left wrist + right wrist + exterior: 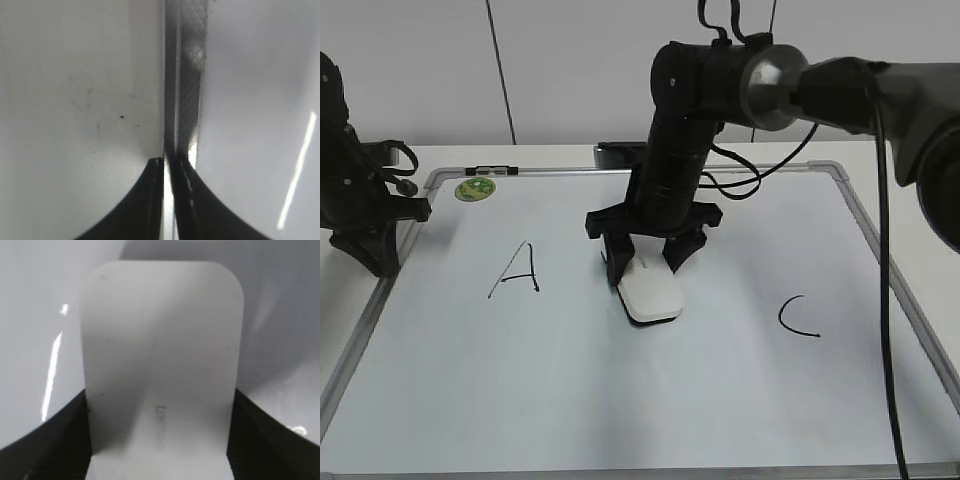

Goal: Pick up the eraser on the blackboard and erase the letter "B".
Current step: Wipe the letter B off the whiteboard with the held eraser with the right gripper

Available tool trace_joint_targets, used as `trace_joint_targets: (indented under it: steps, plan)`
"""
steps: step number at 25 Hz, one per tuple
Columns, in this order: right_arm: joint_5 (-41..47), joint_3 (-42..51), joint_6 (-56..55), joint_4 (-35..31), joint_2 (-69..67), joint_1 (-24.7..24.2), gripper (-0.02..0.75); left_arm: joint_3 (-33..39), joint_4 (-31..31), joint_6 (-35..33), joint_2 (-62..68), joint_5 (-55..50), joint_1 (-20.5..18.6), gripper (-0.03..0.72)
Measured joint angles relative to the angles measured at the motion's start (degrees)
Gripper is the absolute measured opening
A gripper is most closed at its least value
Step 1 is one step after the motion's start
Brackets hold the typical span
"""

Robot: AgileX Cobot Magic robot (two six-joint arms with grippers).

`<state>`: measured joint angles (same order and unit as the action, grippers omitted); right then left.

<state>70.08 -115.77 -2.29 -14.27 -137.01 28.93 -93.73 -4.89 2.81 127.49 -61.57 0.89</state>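
Our right gripper (646, 268) has its jaws closed on the sides of the eraser (651, 294), which sits flat on the blackboard (620, 400) mid-board between "A" (516, 270) and "C" (797, 318), long axis running away from the wrist. No "B" visible; we'd guess it's under the eraser or arm. Left gripper (167, 165) idles at the left frame, jaws near shut, empty.

Hiding the letter "B" entirely, if any remains, beneath the eraser (651, 291) and right gripper (646, 262). Cropping the eraser's near end at the bottom edge in the right wrist view, its grey lettering too blurred for reading. Cutting off the left gripper (168, 165) at the left, and the blackboard (620, 420) at the exterior view's bottom edge.
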Motion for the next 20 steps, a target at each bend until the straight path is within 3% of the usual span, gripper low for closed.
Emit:
trace_joint_targets:
  steps: [20]
  plan:
    - [-0.2,-0.6,1.0,-5.9,2.4,3.3,0.529,0.0,0.0,0.0,0.0,0.0,0.0,0.038]
